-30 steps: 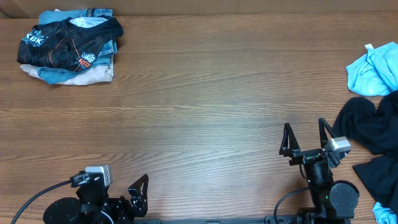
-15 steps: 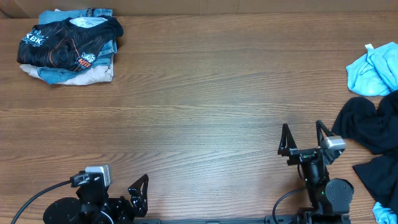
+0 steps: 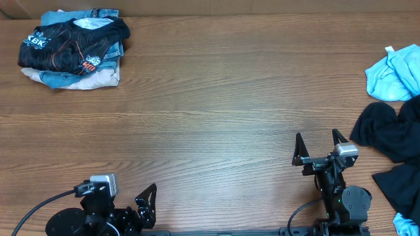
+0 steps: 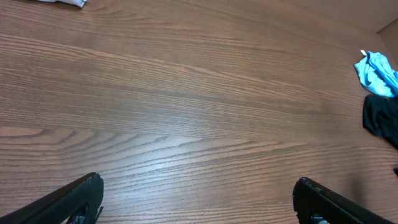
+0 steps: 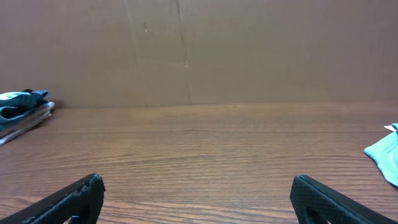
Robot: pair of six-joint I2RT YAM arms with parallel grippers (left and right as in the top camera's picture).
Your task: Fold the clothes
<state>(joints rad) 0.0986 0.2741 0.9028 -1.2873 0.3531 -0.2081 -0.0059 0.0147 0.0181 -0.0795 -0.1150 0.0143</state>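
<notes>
Our right gripper [image 3: 317, 136] stands low over the brown wood-grain table [image 3: 210, 111] near its front edge, its two black fingers spread wide with nothing between them. Our left gripper [image 3: 146, 200] sits at the front left, also spread apart and empty, as its wrist view shows.

The only writing we can read is the white lettering "KBK" on the folded black short-sleeved jersey with thin tan contour lines [image 3: 72, 40]. Its small colourful logo is too small to read. That jersey tops a stack of folded light blue and white pieces [image 3: 72, 80] at the far left corner, well apart from both grippers.

Just right of the right gripper lies a crumpled loose black garment [image 3: 394, 137]; we cannot tell whether they touch. Beyond it, at the right edge, lies a crumpled light blue garment [image 3: 394, 73].
</notes>
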